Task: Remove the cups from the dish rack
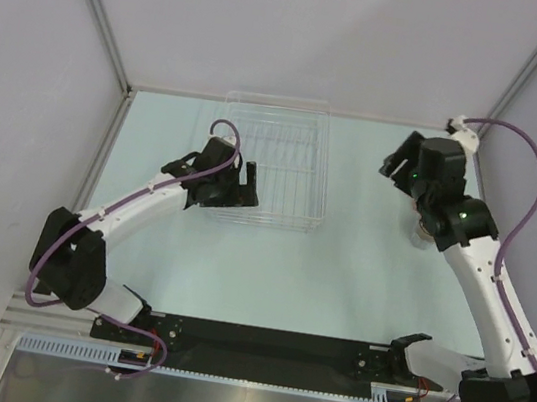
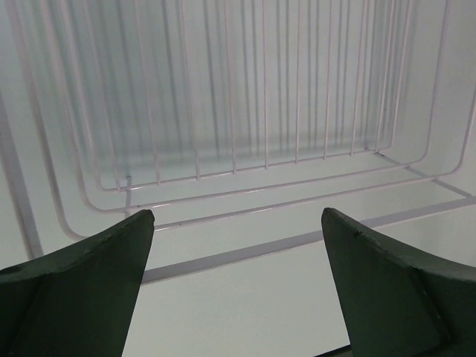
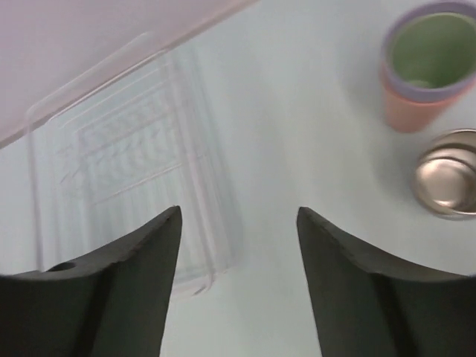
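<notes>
The dish rack [image 1: 274,162], a white wire basket, stands at the table's middle back and holds no cups; it also shows in the left wrist view [image 2: 260,111] and in the right wrist view [image 3: 126,163]. My left gripper [image 1: 243,185] is open and empty at the rack's near left corner [image 2: 238,245]. My right gripper [image 1: 393,167] is open and empty, raised to the right of the rack [image 3: 238,223]. A salmon-pink cup [image 3: 416,111] holds the lavender cup [image 3: 390,46] and the pale green cup [image 3: 431,52] nested inside. The silver metal cup with a round top [image 3: 450,178] stands beside them. It shows partly under my right arm [image 1: 421,234].
Grey walls close in the table on the left, back and right. A metal post runs down each back corner. The arm bases and a black rail [image 1: 267,347] lie along the near edge.
</notes>
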Controlling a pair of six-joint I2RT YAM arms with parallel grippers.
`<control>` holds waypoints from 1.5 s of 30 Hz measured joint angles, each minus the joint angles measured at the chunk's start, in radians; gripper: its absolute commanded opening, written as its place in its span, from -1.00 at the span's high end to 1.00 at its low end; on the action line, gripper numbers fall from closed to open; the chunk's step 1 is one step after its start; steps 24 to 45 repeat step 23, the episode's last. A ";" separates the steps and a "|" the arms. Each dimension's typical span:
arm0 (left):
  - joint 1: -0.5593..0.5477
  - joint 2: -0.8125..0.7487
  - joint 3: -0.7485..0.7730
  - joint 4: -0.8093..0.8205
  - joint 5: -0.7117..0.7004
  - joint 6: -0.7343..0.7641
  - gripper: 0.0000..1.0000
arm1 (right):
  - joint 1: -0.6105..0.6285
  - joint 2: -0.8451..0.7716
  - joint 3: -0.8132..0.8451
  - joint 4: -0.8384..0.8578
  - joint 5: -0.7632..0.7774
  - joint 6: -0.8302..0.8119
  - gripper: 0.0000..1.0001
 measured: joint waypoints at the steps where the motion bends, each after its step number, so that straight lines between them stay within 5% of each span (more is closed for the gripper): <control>1: -0.004 -0.005 0.000 -0.008 -0.016 0.005 -0.99 | 0.066 -0.014 0.004 0.005 0.011 -0.007 -0.57; 9: -0.109 -0.112 0.000 -0.071 -0.191 0.047 -1.00 | 0.597 -0.038 -0.047 -0.002 0.243 -0.016 -0.78; 18: -0.225 -0.337 -0.041 -0.139 -0.362 0.055 -1.00 | 0.883 -0.013 -0.219 -0.032 0.411 0.074 -0.78; 23: -0.271 -0.449 -0.065 -0.195 -0.440 0.052 -1.00 | 0.926 0.018 -0.231 -0.010 0.426 0.089 -0.79; 45: -0.271 -0.449 -0.065 -0.195 -0.440 0.052 -1.00 | 0.926 0.018 -0.231 -0.010 0.426 0.089 -0.79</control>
